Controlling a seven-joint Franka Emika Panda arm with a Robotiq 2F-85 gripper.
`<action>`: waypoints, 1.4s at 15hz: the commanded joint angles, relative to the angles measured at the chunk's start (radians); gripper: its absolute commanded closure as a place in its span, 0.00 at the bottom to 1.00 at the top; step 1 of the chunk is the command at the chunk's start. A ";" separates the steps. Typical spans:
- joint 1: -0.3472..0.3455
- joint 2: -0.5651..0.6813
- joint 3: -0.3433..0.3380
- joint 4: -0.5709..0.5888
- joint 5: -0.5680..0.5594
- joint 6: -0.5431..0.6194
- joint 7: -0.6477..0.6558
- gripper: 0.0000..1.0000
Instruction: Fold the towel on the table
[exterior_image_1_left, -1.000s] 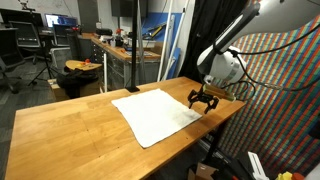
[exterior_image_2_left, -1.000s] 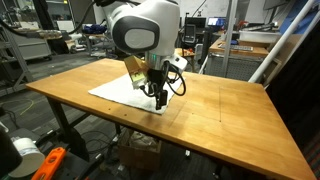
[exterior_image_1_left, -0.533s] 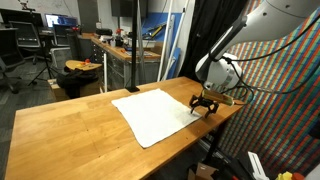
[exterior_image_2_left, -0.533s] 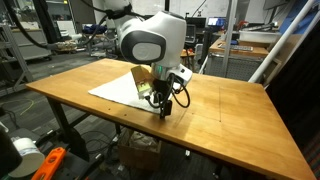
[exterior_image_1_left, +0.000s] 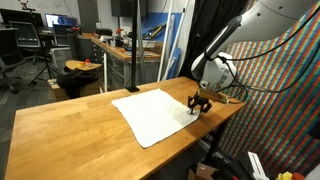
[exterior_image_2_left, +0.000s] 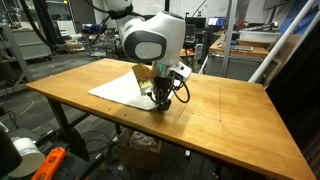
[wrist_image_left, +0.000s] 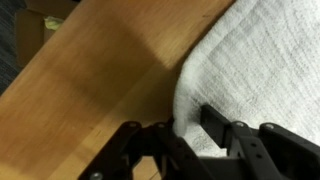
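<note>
Straddles, with the black two-fingered tool (wrist_image_left: 185, 132) parted and clamping nothing yet, the robot-side edge of the thin white square cloth towel (wrist_image_left: 262, 68), flat on the honey-brown butcher-block desk (wrist_image_left: 88, 82), cloth spreading away toward the desk's middle (exterior_image_1_left: 155, 113).

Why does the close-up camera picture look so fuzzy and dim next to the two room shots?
Wrist view: probably too close to focus, so the tool is a soft dark blur, the towel shows only a fuzzy weave, and the table looks shaded near it. Both exterior views: even room light, no strong glare, the towel bright white.
</note>
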 joint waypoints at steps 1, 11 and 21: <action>0.000 0.019 0.025 0.021 0.007 -0.003 0.003 1.00; 0.222 -0.084 -0.103 0.119 -0.587 -0.410 0.675 0.97; 0.247 -0.070 0.057 0.444 -0.635 -0.966 0.772 0.97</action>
